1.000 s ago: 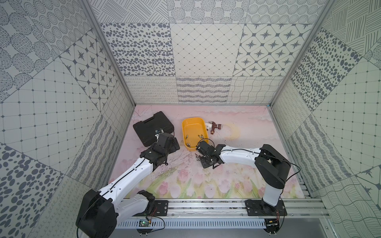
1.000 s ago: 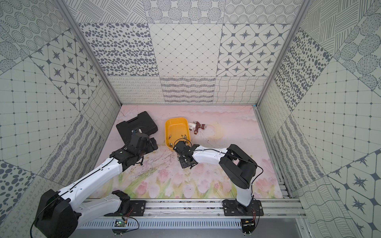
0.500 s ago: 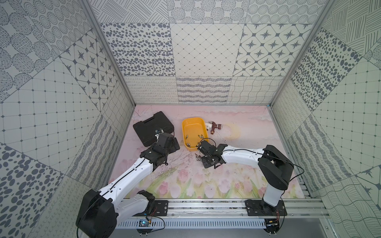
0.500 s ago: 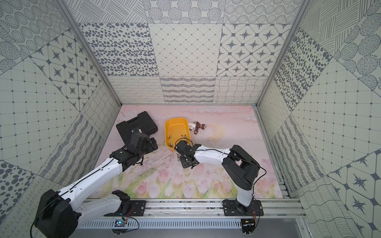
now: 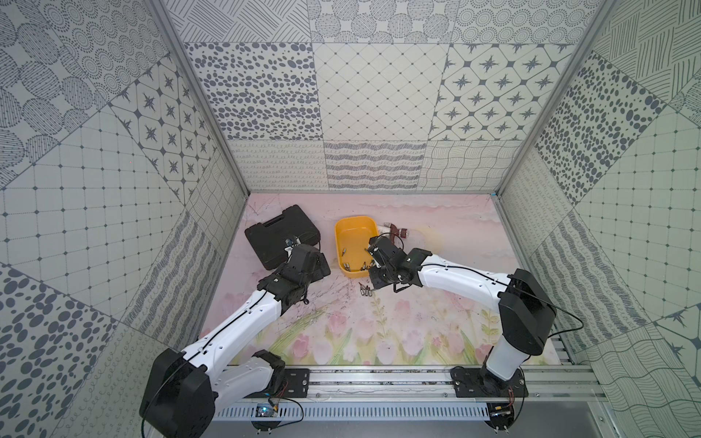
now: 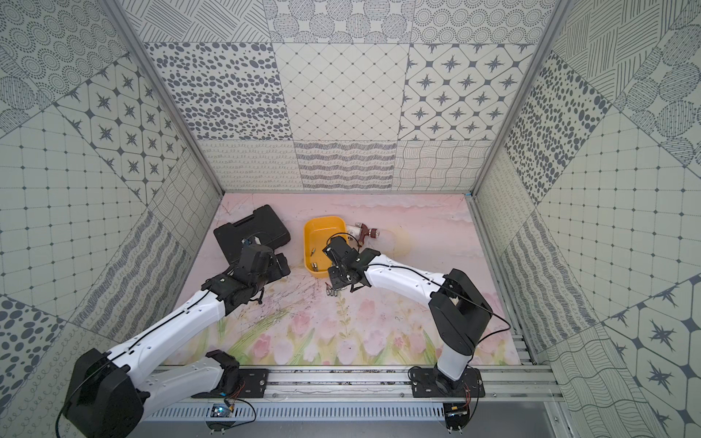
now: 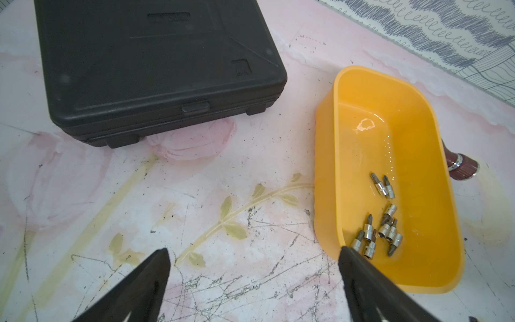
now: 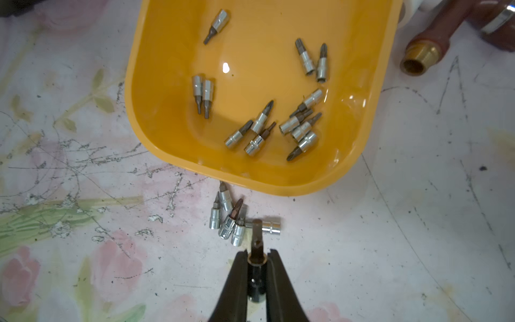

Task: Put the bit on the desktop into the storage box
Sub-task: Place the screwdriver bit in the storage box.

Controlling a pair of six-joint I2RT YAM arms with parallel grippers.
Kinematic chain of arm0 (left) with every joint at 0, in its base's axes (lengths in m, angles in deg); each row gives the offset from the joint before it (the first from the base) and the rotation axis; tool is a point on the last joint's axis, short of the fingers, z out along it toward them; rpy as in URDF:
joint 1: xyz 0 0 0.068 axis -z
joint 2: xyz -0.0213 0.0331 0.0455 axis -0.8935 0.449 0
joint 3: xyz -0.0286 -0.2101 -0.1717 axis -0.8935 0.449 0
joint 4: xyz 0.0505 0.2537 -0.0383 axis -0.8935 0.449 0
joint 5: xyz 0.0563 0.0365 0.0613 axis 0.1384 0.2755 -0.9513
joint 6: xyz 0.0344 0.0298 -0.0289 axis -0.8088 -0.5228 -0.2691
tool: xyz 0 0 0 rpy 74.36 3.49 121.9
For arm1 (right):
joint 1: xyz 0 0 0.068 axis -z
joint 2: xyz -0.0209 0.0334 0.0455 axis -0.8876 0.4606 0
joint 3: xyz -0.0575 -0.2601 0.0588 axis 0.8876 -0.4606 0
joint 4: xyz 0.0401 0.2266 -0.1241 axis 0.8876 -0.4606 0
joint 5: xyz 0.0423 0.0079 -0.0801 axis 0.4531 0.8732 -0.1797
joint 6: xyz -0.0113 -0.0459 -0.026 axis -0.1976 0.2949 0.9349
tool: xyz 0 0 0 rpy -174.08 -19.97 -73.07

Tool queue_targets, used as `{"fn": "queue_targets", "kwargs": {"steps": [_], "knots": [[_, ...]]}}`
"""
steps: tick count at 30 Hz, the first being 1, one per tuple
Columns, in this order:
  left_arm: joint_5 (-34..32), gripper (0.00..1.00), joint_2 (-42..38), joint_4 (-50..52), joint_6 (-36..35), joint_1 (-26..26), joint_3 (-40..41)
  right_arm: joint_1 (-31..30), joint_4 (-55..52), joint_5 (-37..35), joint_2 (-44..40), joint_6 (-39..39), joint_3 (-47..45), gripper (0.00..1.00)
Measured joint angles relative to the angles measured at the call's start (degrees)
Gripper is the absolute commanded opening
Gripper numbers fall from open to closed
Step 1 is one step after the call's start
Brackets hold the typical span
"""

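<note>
The right gripper (image 8: 257,255) was clamped narrowly on a dark screwdriver bit (image 8: 256,241), whose tip reached over a cluster of loose silver bits (image 8: 228,220) lying on the desktop (image 8: 390,223) just ahead of the fingers. Beyond that cluster stood the yellow storage box (image 8: 278,187), containing further bits (image 8: 302,131). The left gripper (image 7: 254,249) was spread wide and held nothing, beside the box's near corner, with the black tool case (image 7: 156,64) farther out.

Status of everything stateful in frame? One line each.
Storage box: lidless, holds many stored bits.
Black tool case: closed.
Right end effector: shut on held bit.
Left end effector: open, empty.
Loose bits: lying clustered on desktop, just outside box.
Brown fitting: lying on its side beside box.
</note>
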Motion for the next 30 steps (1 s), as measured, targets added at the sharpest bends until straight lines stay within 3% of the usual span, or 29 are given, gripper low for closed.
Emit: {"fn": "queue_targets", "kwargs": {"steps": [10, 30], "knots": [[0.33, 0.99, 0.00, 0.00, 0.00, 0.00, 0.00, 3.17, -0.24, -0.09, 4.46, 4.63, 10.12, 0.05], [1.42, 0.99, 0.00, 0.00, 0.04, 0.00, 0.00, 5.53, -0.28, 0.28, 24.68, 9.75, 26.75, 0.05]]}}
